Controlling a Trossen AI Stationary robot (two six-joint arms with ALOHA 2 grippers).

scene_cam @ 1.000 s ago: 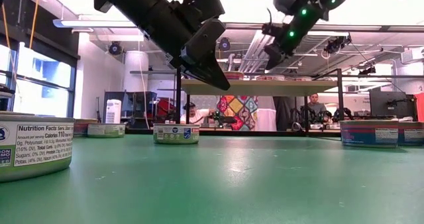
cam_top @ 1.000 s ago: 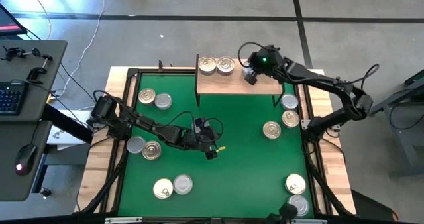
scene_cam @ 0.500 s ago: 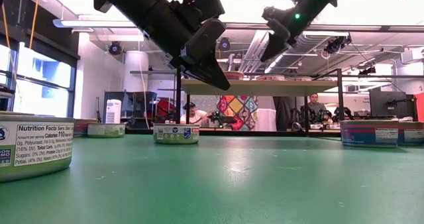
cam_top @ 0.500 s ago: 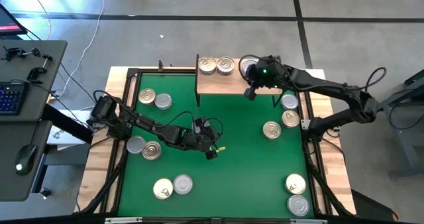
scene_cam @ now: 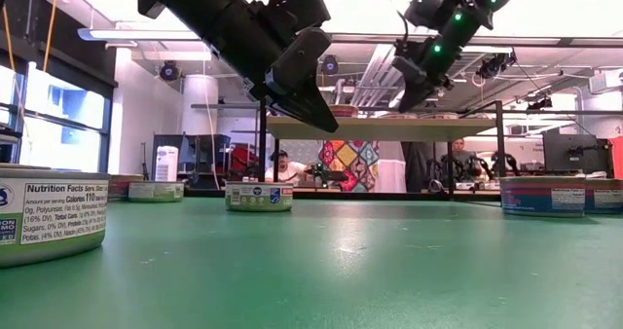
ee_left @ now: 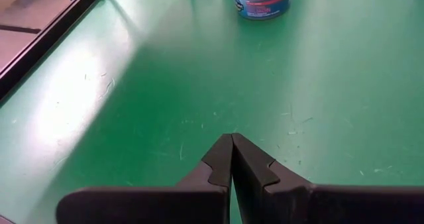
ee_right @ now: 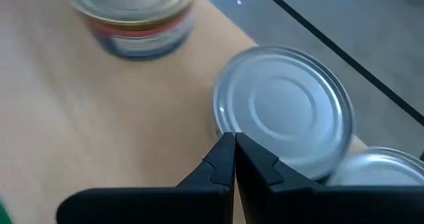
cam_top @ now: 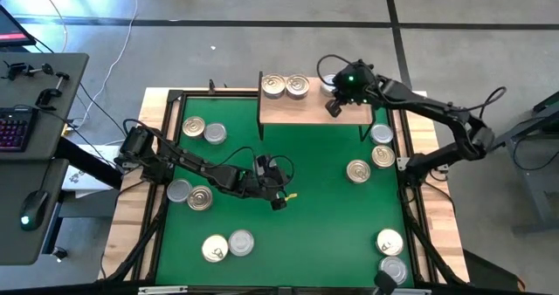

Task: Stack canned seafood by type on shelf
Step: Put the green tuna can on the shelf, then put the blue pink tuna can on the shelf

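The light-wood shelf stands at the green mat's far edge. It carries two golden-lid cans and two silver-lid cans, all flat on their bases. My right gripper is shut, low over the shelf, just on the near side of one silver can. In the right wrist view a second silver lid shows past that can. My left gripper is shut and hangs above the mat's middle. My right gripper's shut fingertips meet the first silver-lid can at its lid rim, on the side facing the table's near edge. The fingers slant down from the near side. The can sits upright on the shelf board.
More cans stand on the mat: pairs at the far left, left, near left, near right, and three by the right edge. A black frame rims the mat. People sit in the room beyond.
My right gripper first drew back from the shelf toward the near edge and rose, then came back toward the far edge and lowered to a silver-lid can. It stayed shut.
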